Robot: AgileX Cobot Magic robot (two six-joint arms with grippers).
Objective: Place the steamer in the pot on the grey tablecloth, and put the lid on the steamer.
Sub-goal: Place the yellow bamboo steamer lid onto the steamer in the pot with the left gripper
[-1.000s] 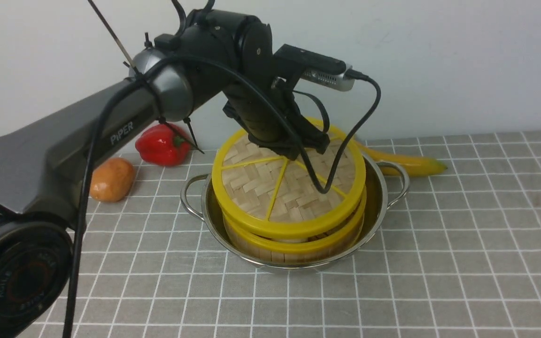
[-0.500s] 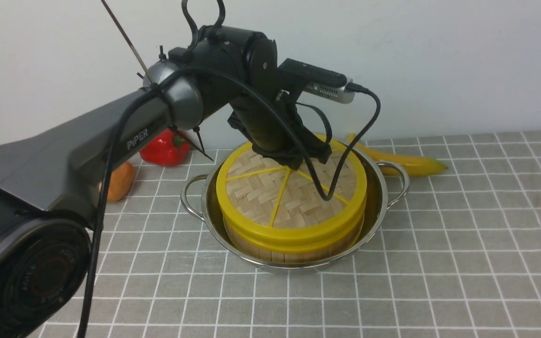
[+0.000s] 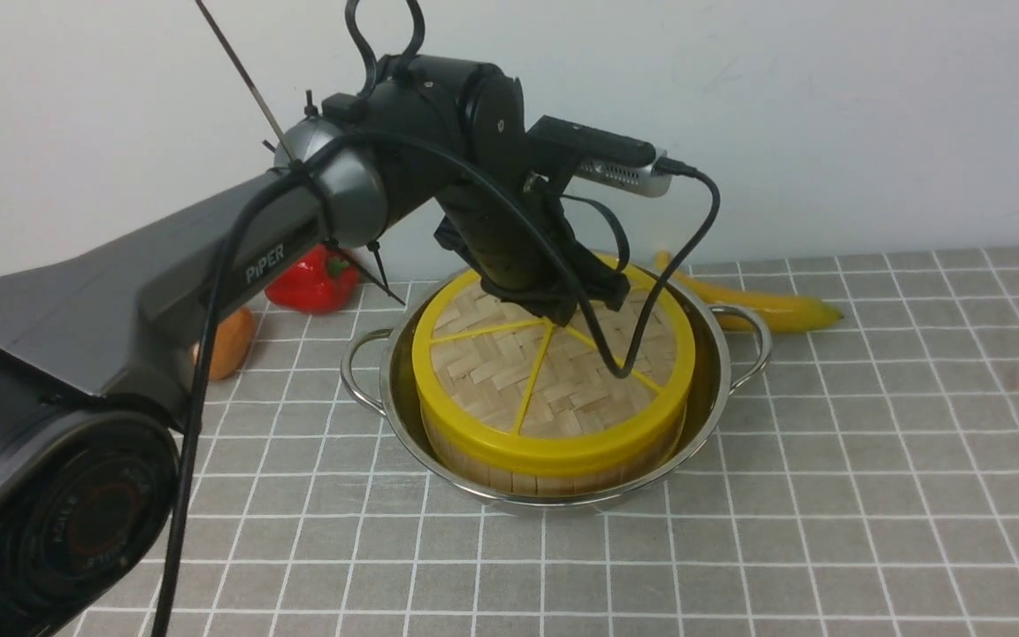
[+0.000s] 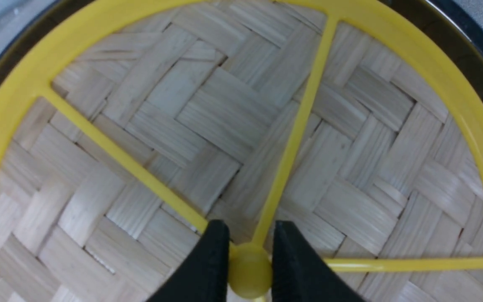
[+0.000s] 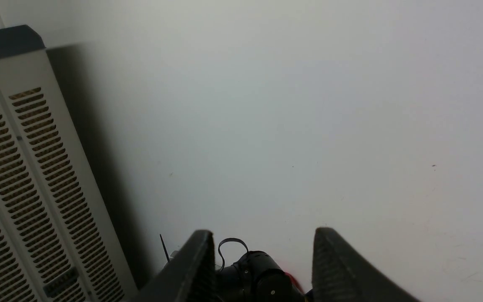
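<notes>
Lowered since a second ago, lid (image 3: 527, 389) rests flush on steamer (image 3: 509, 478) inside pot (image 3: 709, 389) on cloth (image 3: 828, 442). Left gripper (image 4: 250, 237) clamps the lid's hub (image 4: 249, 274); right gripper (image 5: 263, 235) hangs open. Rising without letting go would drag the lid off.

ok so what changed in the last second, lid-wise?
The left gripper brought the lid down. A second ago the lid hung tilted, with a gap above the steamer; now it lies flat on it, yellow rims together. The gripper still pinches the lid's centre knob, so nothing has been let go. The pot, steamer, pepper and banana stayed put.
</notes>
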